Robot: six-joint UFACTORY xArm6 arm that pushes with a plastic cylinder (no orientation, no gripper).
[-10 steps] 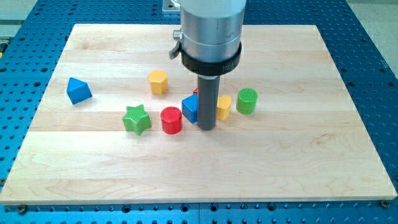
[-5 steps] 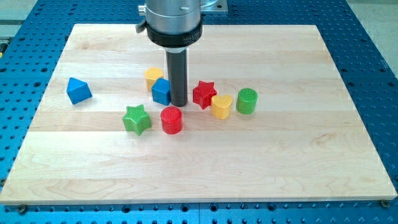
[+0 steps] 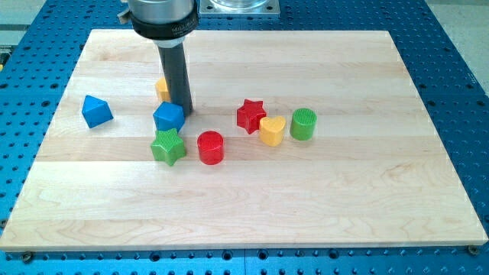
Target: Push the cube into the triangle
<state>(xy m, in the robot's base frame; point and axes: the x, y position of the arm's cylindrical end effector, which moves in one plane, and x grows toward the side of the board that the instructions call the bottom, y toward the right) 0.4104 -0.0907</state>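
Observation:
The blue cube (image 3: pixel 169 118) sits left of the board's middle, touching the top of the green star (image 3: pixel 168 146). The blue triangle (image 3: pixel 96 111) lies apart from it, near the view's left edge of the board. My tip (image 3: pixel 183 111) rests at the cube's upper right corner, touching it. The rod hides most of a yellow block (image 3: pixel 162 88) just above the cube.
A red cylinder (image 3: pixel 210 147) stands right of the green star. A red star (image 3: pixel 250 115), a yellow heart (image 3: pixel 272 131) and a green cylinder (image 3: pixel 303 124) sit in a row at the middle right of the wooden board (image 3: pixel 367 198).
My tip has moved toward the view's left, pushing the blue cube left and slightly down until it met the green star. The yellow block shifted left too.

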